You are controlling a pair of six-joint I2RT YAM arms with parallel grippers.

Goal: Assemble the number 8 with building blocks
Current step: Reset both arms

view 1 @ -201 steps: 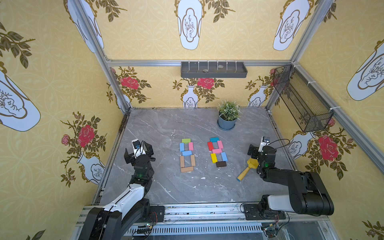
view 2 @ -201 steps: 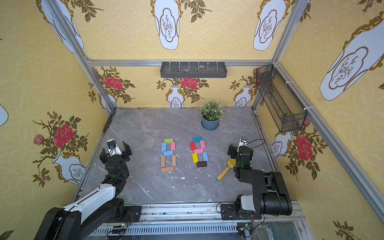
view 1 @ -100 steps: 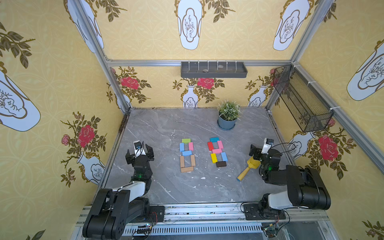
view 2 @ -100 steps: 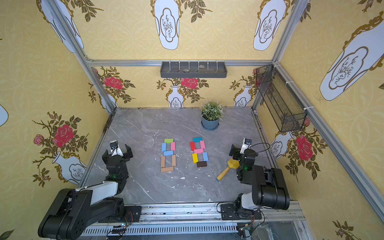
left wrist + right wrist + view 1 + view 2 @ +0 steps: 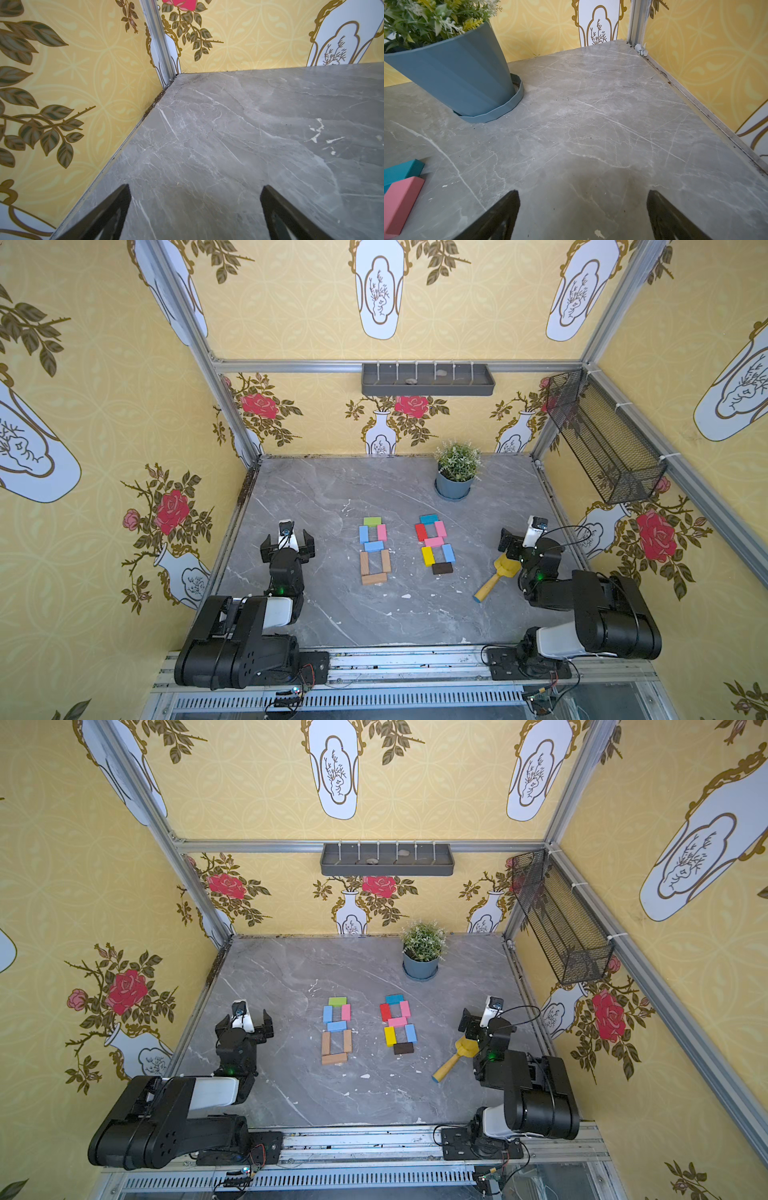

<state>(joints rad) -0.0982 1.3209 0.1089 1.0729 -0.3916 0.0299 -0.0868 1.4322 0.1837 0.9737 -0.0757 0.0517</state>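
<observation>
The number 8 (image 5: 373,546) is being displayed twice in building blocks (image 5: 434,541), side by side mid-table (image 5: 374,489), seemingly complete with nothing left to add, while nothing is being held by the wide-open left gripper (image 5: 194,209) or right gripper (image 5: 581,212).

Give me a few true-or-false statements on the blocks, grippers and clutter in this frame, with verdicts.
1. Two eights of blocks lie side by side: left eight, right eight. True.
2. The left gripper holds a block. False: it is open and empty.
3. The right gripper is open. True.
4. The yellow toy tool forms part of the right eight. False: it lies apart, beside the right arm.
5. The potted plant stands between the eights. False: it stands behind them, near the back wall.
</observation>
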